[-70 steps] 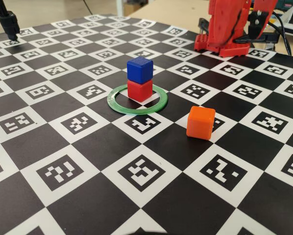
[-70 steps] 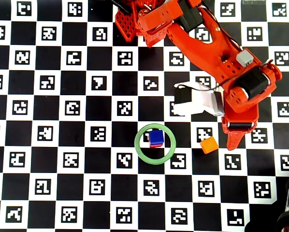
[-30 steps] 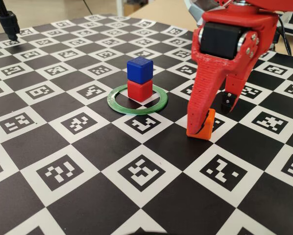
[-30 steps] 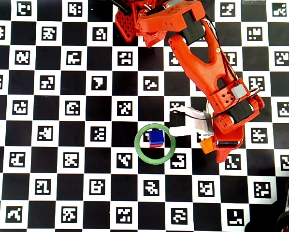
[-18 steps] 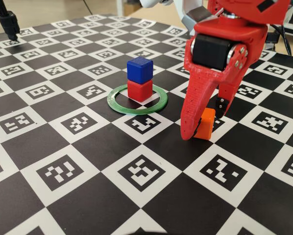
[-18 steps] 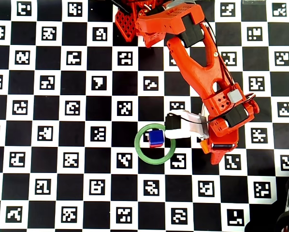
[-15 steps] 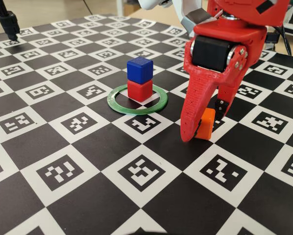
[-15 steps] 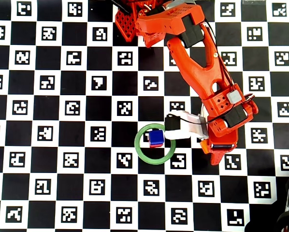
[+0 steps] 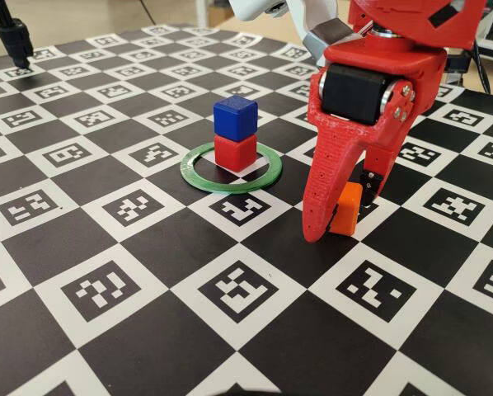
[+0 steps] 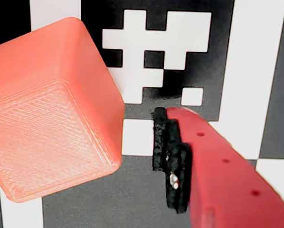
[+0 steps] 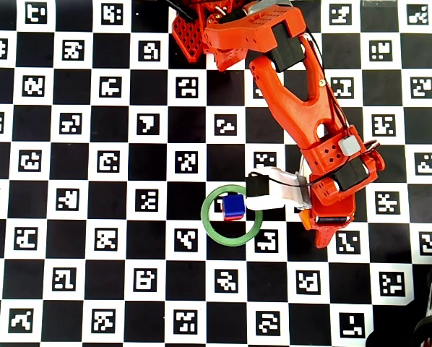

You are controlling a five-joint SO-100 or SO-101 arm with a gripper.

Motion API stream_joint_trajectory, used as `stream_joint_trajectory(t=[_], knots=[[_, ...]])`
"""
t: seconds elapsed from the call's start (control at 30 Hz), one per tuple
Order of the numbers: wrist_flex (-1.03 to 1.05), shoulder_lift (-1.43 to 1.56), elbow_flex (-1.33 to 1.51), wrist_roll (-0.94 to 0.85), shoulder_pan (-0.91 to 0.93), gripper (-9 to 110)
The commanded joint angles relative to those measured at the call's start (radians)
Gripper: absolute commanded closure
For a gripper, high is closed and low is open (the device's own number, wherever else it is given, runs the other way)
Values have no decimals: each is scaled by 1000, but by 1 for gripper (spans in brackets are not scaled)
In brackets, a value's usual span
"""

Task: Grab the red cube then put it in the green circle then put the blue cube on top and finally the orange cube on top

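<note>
The red cube [image 9: 235, 153] sits inside the green circle [image 9: 199, 177] with the blue cube [image 9: 234, 117] stacked on it. From above, the blue cube [image 11: 234, 207] hides the red one inside the green circle [image 11: 216, 231]. The orange cube [image 9: 345, 208] rests on the mat to the right of the ring. My red gripper [image 9: 339, 216] is lowered over it, open, one finger on each side. In the wrist view the orange cube [image 10: 47, 133] fills the left, with a visible gap to the black-padded finger [image 10: 173, 156]. From overhead only a sliver of the orange cube [image 11: 305, 219] shows beside the gripper [image 11: 316, 221].
A checkerboard mat with printed markers [image 9: 106, 289] covers the table. The arm's base [image 11: 194, 29] stands at the far edge in the overhead view. A black stand [image 9: 14, 37] rises at the back left. The white wrist camera [image 11: 277, 189] hangs over the ring's right rim.
The arm swung in and came down over the orange cube, which it had stood away from. In the last half second it has barely moved. The stack is unchanged.
</note>
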Motion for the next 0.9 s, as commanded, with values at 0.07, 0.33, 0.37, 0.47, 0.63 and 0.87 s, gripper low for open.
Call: stream_joint_trajectory(t=[0.07,0.33,0.37,0.47,0.63,0.87], knots=[[-12,35,-11,-44,20,63],[-25,44,12,-121,37,64],[-28,46,14,-133,38,64],[-35,48,18,-153,41,64],[-46,48,20,-186,40,64],[-69,48,23,-279,40,65]])
